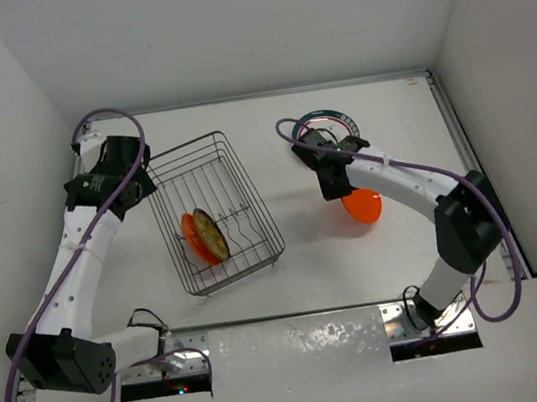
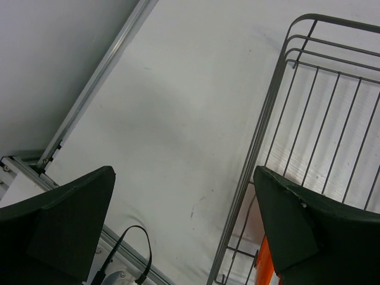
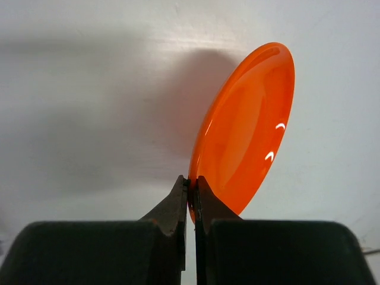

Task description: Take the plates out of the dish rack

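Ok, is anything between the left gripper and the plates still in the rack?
Nothing visible but the dish rack itself. The open left gripper is at its far left rim; the two plates stand at the near end, only bare wires and prongs between. The right gripper, shut on an orange plate, is off to the right.

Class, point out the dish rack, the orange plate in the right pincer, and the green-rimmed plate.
dish rack (image 1: 209, 177), top view, bare wire floor.
orange plate (image 3: 249, 127), right wrist view, middle of its face.
green-rimmed plate (image 1: 340, 119), top view, uncovered far part.
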